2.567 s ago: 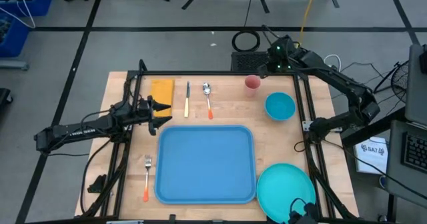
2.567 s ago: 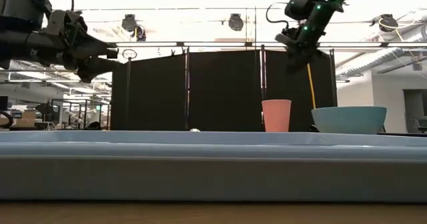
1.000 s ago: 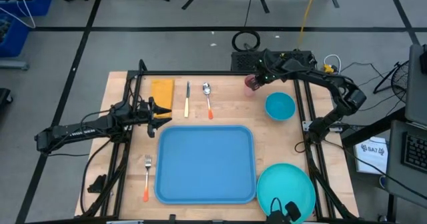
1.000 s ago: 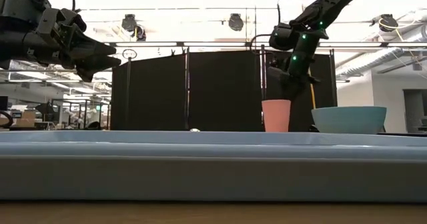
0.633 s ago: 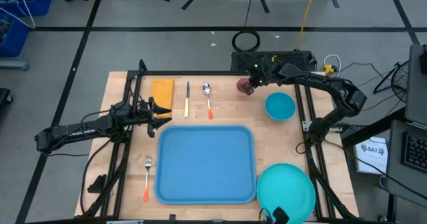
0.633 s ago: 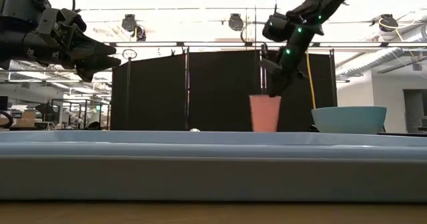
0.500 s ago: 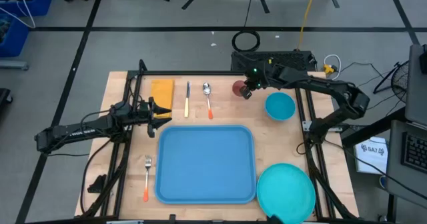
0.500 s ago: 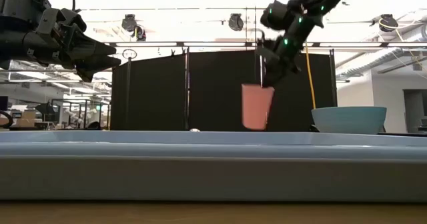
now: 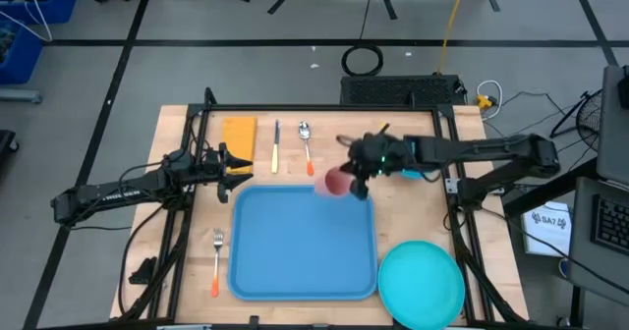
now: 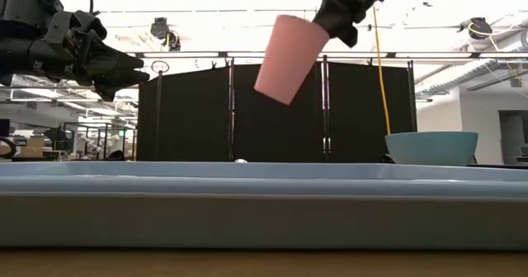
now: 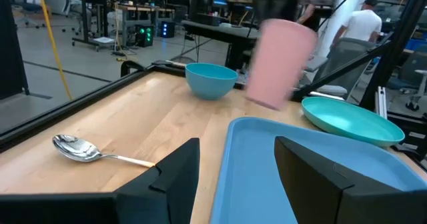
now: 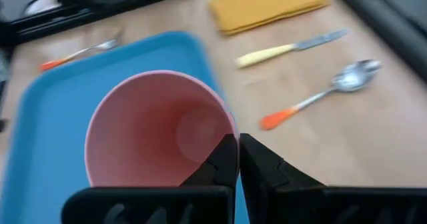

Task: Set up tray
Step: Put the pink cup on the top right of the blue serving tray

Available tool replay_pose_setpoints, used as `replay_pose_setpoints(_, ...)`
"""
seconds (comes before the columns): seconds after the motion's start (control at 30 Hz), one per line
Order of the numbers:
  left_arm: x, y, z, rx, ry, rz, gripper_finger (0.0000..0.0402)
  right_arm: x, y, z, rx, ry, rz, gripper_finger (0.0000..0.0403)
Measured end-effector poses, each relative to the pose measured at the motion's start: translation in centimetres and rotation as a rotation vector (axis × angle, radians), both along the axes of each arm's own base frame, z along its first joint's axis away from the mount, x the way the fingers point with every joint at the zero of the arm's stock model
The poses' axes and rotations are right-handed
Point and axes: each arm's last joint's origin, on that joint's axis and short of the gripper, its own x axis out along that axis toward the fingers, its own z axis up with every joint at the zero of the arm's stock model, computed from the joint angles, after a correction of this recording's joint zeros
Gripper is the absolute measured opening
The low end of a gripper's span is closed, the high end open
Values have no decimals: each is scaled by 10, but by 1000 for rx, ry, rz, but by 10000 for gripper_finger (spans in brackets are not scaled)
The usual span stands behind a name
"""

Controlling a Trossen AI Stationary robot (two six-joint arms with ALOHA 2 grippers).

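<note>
We see the large flat blue plastic tray (image 9: 303, 242) lying empty in the middle of the wooden table (image 9: 413, 212), its rim just beside the round turquoise plate (image 9: 422, 282). What has changed is the pink plastic cup (image 9: 333, 184): a second ago it stood by the small turquoise bowl (image 10: 431, 147), and now the right gripper (image 9: 356, 180), fingers pinched shut on its rim, carries it tilted in the air over the tray's far edge. It probably goes on the tray first, though its exact height is hard to judge. The left gripper (image 9: 234, 165) hovers, fingers apart and empty, near the metal spoon with the orange handle (image 9: 307, 146).
</note>
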Motion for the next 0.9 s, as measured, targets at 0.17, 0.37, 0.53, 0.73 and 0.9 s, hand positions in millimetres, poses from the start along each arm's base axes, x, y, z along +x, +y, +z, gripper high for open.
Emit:
replay_pose_setpoints(0.17,0,0,0,-1,1,-1,200,5,20,-16,58,94,17,0)
replay_pose_setpoints(0.37,0,0,0,-2,0,-1,200,-2,21,-33,76,275,-45,0)
replay_pose_setpoints(0.53,0,0,0,-3,0,3,200,-8,19,-40,86,368,-67,0)
replay_pose_setpoints(0.73,0,0,0,-3,1,6,200,-7,15,-50,90,440,-96,0)
replay_pose_setpoints(0.9,0,0,0,-3,0,6,200,-3,11,-61,93,502,-104,0)
